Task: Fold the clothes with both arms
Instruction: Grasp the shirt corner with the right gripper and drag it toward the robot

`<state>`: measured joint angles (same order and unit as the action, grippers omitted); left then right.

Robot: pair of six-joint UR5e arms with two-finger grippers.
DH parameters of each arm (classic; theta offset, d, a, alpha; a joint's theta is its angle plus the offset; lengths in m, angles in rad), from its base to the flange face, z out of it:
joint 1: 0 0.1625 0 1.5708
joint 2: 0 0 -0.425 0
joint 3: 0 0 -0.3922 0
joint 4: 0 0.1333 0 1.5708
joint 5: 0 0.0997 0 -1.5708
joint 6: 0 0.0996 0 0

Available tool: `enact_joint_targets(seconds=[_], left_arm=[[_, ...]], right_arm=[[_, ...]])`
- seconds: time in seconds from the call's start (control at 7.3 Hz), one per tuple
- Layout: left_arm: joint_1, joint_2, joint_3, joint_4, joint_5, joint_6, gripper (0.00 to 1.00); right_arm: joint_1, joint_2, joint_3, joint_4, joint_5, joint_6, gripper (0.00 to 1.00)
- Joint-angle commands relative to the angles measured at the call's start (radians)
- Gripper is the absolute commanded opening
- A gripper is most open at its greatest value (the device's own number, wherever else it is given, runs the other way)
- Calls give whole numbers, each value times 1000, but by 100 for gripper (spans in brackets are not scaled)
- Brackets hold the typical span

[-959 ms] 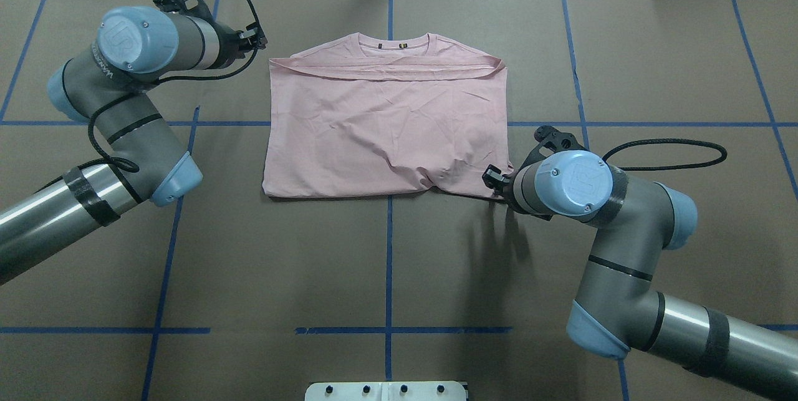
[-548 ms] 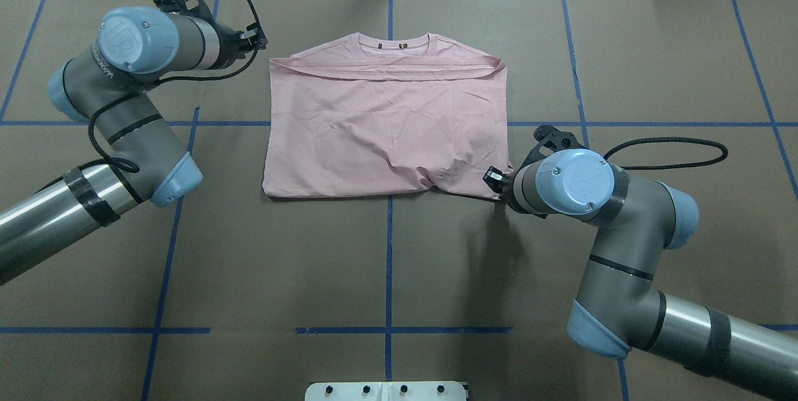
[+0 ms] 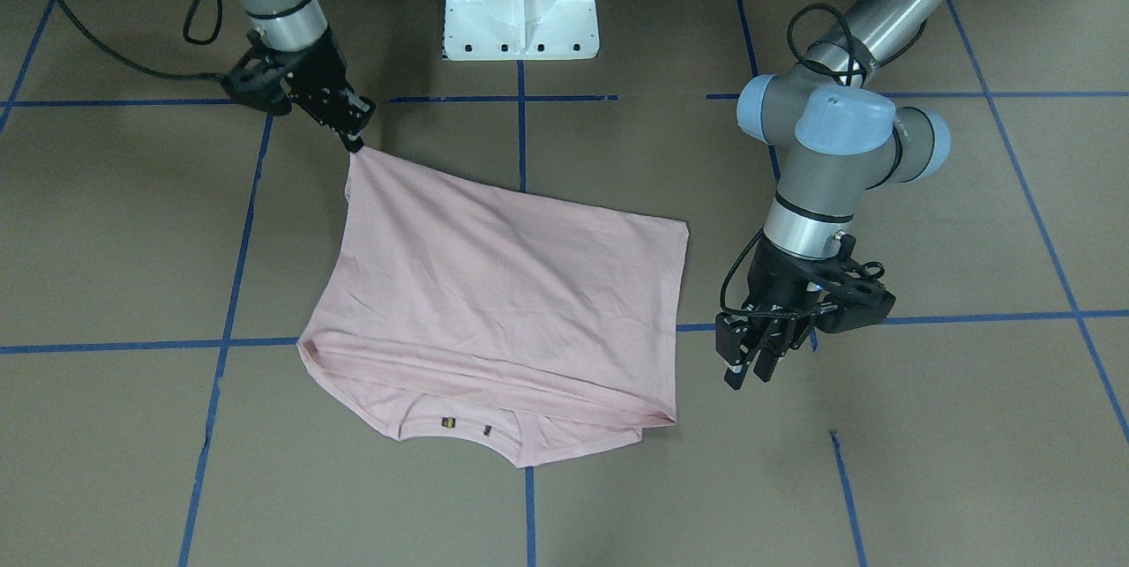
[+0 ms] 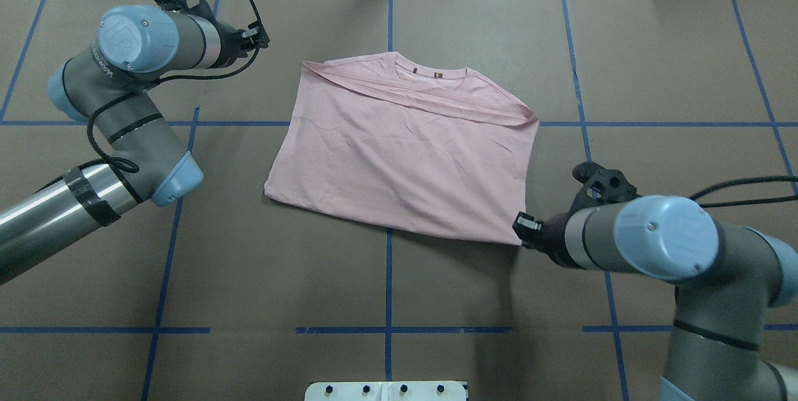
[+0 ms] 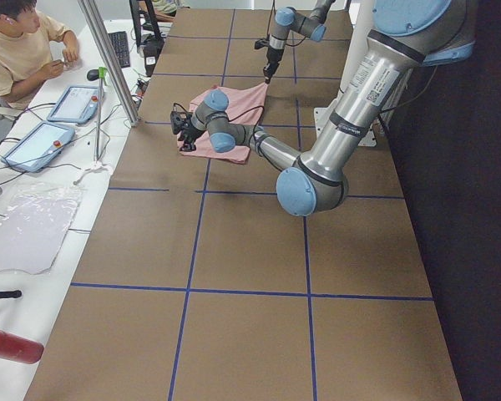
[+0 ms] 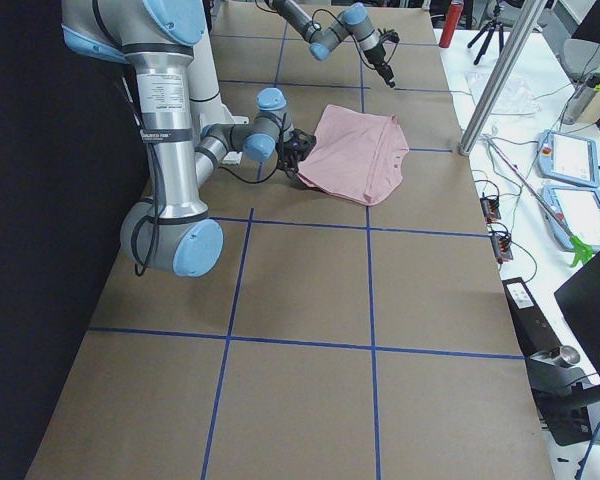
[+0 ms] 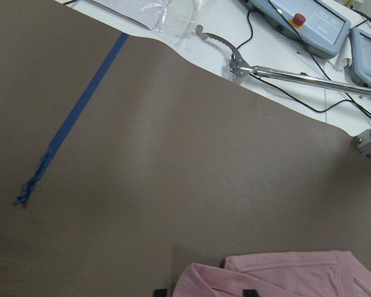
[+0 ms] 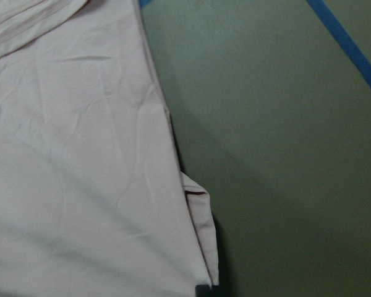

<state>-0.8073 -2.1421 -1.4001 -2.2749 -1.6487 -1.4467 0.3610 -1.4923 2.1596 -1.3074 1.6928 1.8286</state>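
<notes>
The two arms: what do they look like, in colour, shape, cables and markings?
The left arm and right arm are silver-grey tubes with light blue joint caps, black bands and a looping black cable each. The left claw and right claw are black. One left cap bears a UR mark.

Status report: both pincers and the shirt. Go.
Right pincer shut on pink T-shirt, at the corner nearest the base. Left pincer open, beside the collar end, off the cloth. Shirt folded, skewed on table. Nothing in the way.
</notes>
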Motion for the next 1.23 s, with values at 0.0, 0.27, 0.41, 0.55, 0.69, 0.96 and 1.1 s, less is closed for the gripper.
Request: enact_joint_targets(seconds=[0.0, 0.27, 0.41, 0.55, 0.69, 0.96, 1.1], left_arm=[[8, 1, -54, 5, -8, -6, 51], [13, 39, -140, 8, -127, -18, 54], [14, 51, -170, 9, -184, -65, 55], [28, 62, -206, 9, -251, -137, 58], [89, 123, -280, 18, -263, -190, 63], [216, 183, -420, 211, -249, -225, 70], [284, 183, -459, 326, -232, -275, 71]], right_arm=[[-182, -126, 217, -79, 51, 82, 0], [-391, -140, 233, -99, 45, 219, 0], [-421, -153, 226, -102, 31, 230, 96], [-418, -154, 215, -102, 12, 232, 100], [-365, -152, 204, -102, -24, 230, 100], [-114, -94, 171, -98, -18, 212, 100], [36, 17, 82, -92, 13, 111, 100]])
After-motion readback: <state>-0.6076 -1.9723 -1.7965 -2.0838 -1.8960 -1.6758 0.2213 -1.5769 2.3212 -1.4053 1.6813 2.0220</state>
